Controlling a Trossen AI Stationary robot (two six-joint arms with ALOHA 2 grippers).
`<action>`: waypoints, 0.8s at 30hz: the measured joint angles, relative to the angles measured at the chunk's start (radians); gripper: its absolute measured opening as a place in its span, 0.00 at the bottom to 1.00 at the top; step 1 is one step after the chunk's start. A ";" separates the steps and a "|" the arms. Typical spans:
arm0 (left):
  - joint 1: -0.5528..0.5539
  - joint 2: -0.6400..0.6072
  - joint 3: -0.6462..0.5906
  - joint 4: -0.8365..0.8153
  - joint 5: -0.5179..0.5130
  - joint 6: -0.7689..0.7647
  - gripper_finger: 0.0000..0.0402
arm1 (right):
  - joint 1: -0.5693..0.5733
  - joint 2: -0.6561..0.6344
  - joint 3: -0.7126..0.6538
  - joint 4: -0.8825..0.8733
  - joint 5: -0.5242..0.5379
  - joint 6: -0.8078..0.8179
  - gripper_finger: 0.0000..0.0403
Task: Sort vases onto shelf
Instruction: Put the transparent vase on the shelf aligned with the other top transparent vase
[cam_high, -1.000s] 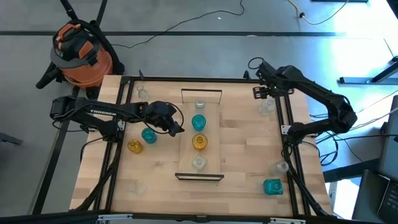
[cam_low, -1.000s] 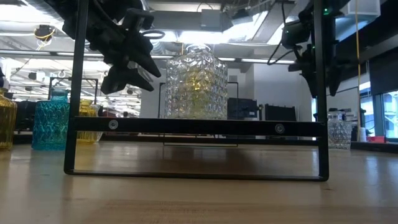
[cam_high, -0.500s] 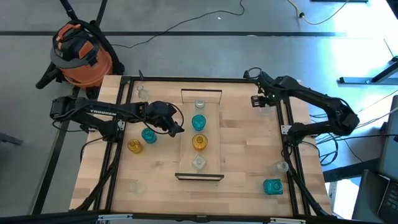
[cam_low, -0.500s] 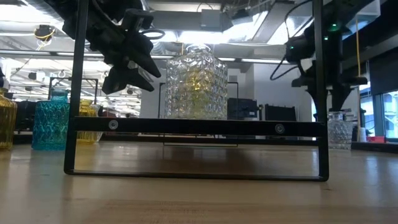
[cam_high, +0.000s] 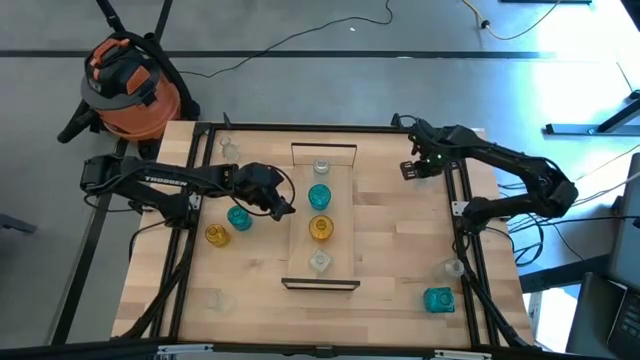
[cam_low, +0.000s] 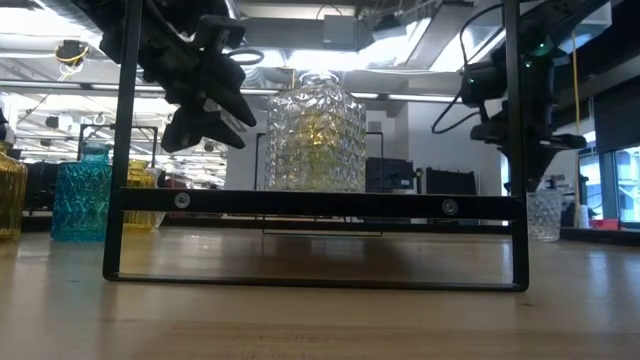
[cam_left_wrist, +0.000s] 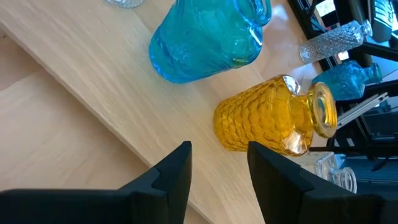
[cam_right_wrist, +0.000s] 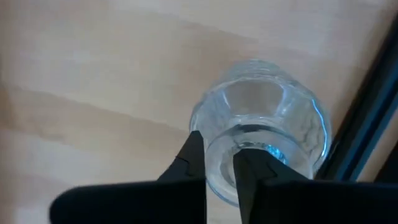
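The shelf lies mid-table and carries a clear vase, a teal vase, an amber vase and another clear vase. My left gripper hovers open just left of the shelf, facing the teal vase and the amber vase. My right gripper is at the far right, shut on a clear vase. Left of the shelf, a teal vase and an amber vase stand on the table. My right gripper comes from above, fingers pointing down, at the clear vase's rim. One finger is outside the glass wall, and the other seems to be inside the mouth. The vase stands upright with its base on the table.
Loose clear vases stand at the far left, near left and right, and a teal vase at the near right. Dark frame rails run along both table sides. An orange vacuum sits beyond the far left corner.
My right gripper has come down and a little toward the table's left and near edges, onto the clear vase at the far right. Its fingers have shut on the rim. The vase stays standing on the table.
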 joint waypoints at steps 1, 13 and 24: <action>-0.001 0.000 0.000 -0.001 0.000 -0.002 0.37 | 0.015 0.002 0.011 -0.010 -0.008 -0.007 0.07; -0.004 0.000 0.000 0.000 -0.006 -0.008 0.37 | 0.297 0.027 0.329 -0.110 -0.056 -0.061 0.02; -0.003 0.000 0.000 -0.002 -0.018 -0.008 0.37 | 0.491 0.311 0.722 -0.183 0.040 -0.120 0.02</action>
